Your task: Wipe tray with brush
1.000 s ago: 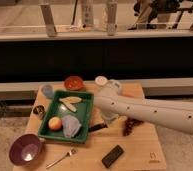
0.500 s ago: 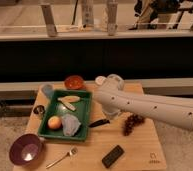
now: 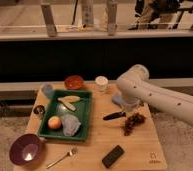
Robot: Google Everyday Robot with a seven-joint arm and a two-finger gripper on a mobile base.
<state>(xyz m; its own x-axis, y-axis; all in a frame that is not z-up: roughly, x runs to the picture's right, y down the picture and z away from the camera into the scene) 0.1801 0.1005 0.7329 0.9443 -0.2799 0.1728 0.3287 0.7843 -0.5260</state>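
The green tray lies on the left half of the wooden table. It holds an orange fruit, a grey crumpled item and two pale slices. The slim black brush is just right of the tray, off its rim, pointing left. Its right end runs up into my gripper. The gripper hangs from the white arm, which reaches in from the right, and is shut on the brush's end. The brush head is outside the tray, well above the table.
A purple bowl and a metal fork are at the front left, with a flat black block at the front. Dark grapes lie under the arm. An orange bowl, a white cup and a grey cup stand behind the tray.
The arm has swung to the right, away from the tray. The brush has gone with it, from the tray's right rim out over the table.
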